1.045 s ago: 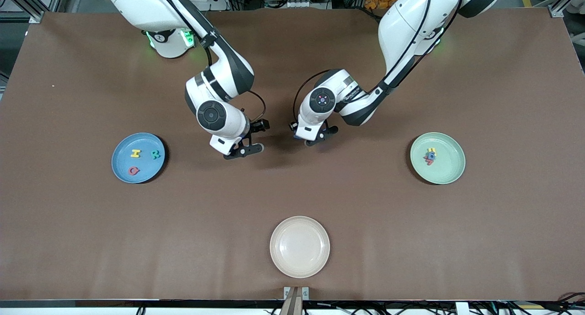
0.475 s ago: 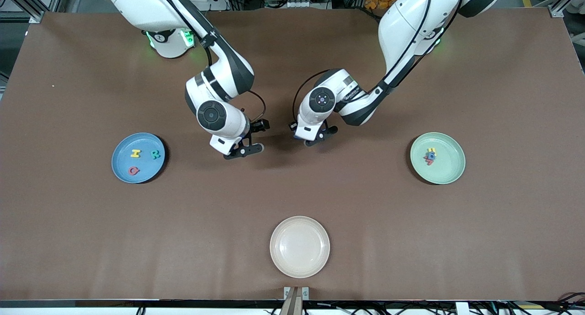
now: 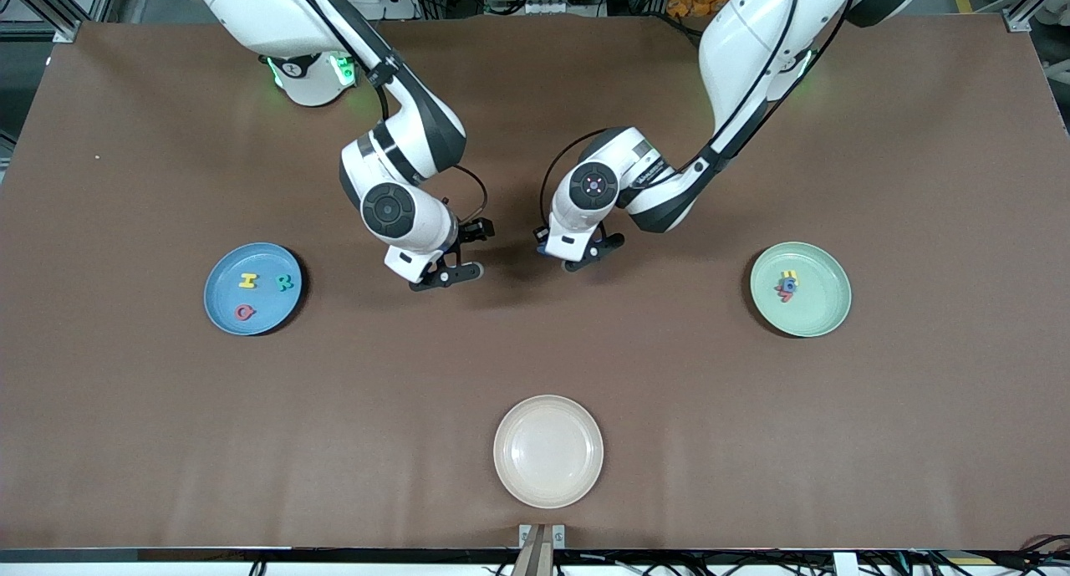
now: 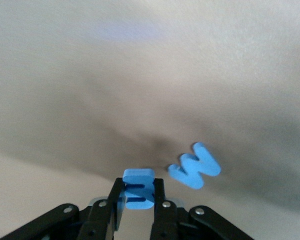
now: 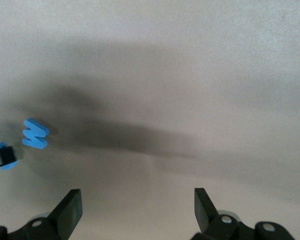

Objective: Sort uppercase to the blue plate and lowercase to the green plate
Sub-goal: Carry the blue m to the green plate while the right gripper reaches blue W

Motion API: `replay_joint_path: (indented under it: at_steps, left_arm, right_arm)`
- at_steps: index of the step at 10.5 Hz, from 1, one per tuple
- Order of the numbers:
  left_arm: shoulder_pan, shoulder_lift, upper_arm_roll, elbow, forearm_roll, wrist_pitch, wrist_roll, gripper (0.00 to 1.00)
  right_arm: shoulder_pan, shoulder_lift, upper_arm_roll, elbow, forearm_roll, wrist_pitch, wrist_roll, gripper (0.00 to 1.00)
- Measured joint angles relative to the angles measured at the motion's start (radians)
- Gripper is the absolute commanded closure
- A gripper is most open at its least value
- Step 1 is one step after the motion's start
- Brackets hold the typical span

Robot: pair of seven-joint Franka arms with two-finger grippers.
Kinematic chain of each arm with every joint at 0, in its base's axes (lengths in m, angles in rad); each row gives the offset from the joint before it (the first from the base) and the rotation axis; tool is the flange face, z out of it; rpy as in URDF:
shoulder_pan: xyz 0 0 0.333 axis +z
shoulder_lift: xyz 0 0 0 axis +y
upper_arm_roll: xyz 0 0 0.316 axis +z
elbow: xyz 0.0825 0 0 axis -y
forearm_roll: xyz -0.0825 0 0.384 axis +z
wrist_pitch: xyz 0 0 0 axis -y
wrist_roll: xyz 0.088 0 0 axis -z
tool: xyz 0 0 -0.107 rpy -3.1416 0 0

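Observation:
My left gripper point(image 3: 585, 257) is shut on the blue E-like lowercase piece point(image 4: 138, 176), just above the middle of the table. The blue W point(image 4: 195, 166) lies flat on the table beside it and also shows in the right wrist view point(image 5: 35, 134). My right gripper point(image 3: 447, 273) is open and empty over bare table close by. The blue plate point(image 3: 226, 304) holds the yellow H point(image 3: 247, 281), green R point(image 3: 286, 282) and red Q point(image 3: 243, 312). The green plate point(image 3: 819, 308) holds a yellow letter point(image 3: 789, 276), a blue letter point(image 3: 787, 285) and a red letter point(image 3: 786, 296).
An empty cream plate point(image 3: 547, 451) sits near the table's edge closest to the front camera. The blue plate is toward the right arm's end of the table, the green plate toward the left arm's end. Both arms' wrists hang close together over the middle.
My left arm has shifted slightly toward its own end of the table with the blue piece in its grip. The right arm has not moved.

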Motion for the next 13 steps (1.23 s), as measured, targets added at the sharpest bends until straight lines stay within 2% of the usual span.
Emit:
replay_joint_path:
  at_steps: [3, 6, 9, 11, 13]
  left_arm:
    - [0.055, -0.136, 0.004, 0.004, 0.003, -0.228, 0.158, 1.00]
    - [0.253, -0.224, 0.015, 0.003, 0.005, -0.353, 0.482, 1.00]
    - [0.458, -0.236, 0.021, -0.006, 0.006, -0.376, 0.731, 1.00]
    - [0.514, -0.213, 0.052, -0.020, 0.049, -0.375, 0.791, 1.00]
    - [0.518, -0.172, 0.099, -0.023, 0.064, -0.373, 0.809, 1.00]
  right_arm:
    - [0.043, 0.003, 0.002, -0.001, -0.001, 0.050, 0.081, 0.01]
    - [0.118, 0.005, 0.004, -0.001, -0.085, 0.106, 0.273, 0.02]
    - [0.171, 0.033, 0.004, 0.030, -0.238, 0.140, 0.557, 0.02]
    - [0.198, 0.084, 0.004, 0.068, -0.288, 0.156, 0.681, 0.05]
    - [0.224, 0.144, 0.004, 0.078, -0.294, 0.231, 0.813, 0.06]
